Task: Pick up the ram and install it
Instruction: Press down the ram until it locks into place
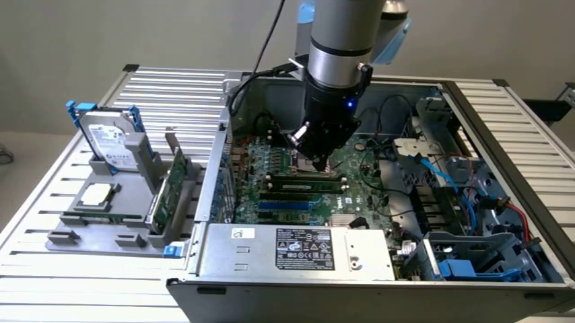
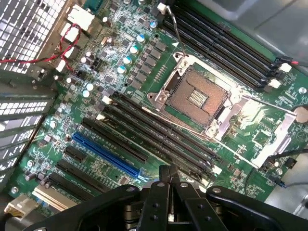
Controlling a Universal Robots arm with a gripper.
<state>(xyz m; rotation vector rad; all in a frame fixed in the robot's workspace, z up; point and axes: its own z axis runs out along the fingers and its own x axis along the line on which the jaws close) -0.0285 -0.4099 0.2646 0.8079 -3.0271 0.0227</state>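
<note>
One robot arm is reaching down into an open computer case [image 1: 503, 202]. Its gripper [image 2: 168, 179] is hovering just above the green motherboard [image 2: 120, 120], near the black memory slots [image 2: 163, 134] beside the bare processor socket [image 2: 197, 96]. The fingers are pressing fully together, gripping nothing visible. What looks like the ram [image 1: 104, 217], a thin green strip, is lying in the front of a grey tray [image 1: 85, 237] outside the case, at the exterior view's left, well apart from the gripper.
</note>
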